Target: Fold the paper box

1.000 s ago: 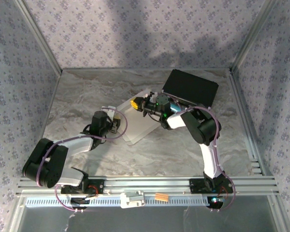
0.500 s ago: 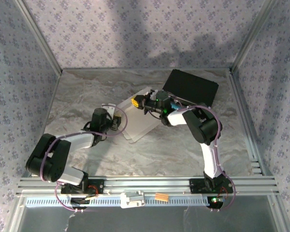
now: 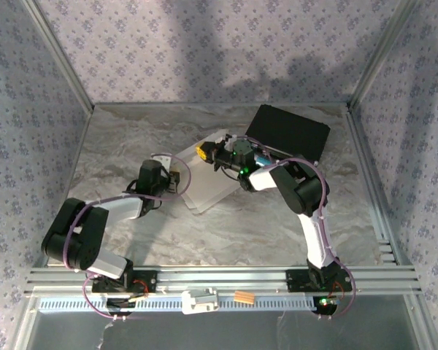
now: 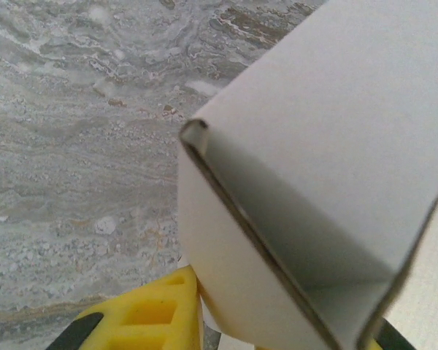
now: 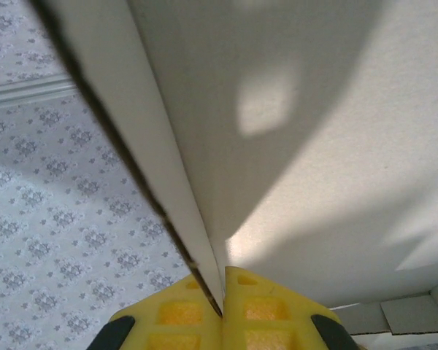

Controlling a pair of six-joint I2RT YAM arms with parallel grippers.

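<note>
Grey marbled table (image 3: 124, 146), flower-print walls (image 3: 204, 51) on three sides, and near the middle lies the paper box (image 3: 204, 186). It is a white cardboard piece just beside the near-left corner of the black case (image 3: 288, 133), between the two arms. It isn't lying flat. The left wrist camera shows one panel raised off the table with a side wall bent down along a crease and a short tab curling at the corner.

The right gripper (image 5: 223, 310) is clenched on the far side of the box, its yellow pads meeting with only the thin cardboard edge sandwiched between them. I'd take that as the anchor — it holds that side up and stops the light sheet skating across the smooth marble while the other arm works.

The left gripper (image 3: 177, 179) sits low at the box's left edge. One yellow finger (image 4: 157, 317) shows just under the bent wall, touching it or very nearly, and the cardboard runs down into the gap between the fingers. Whether it is really pinching that wall or merely straddling it, I can't tell from where I stand. Its position would suit pressing the side wall square against the held panel.

To my eye the folding is partway along — one crease is formed, but nothing is tucked or closed up yet.
</note>
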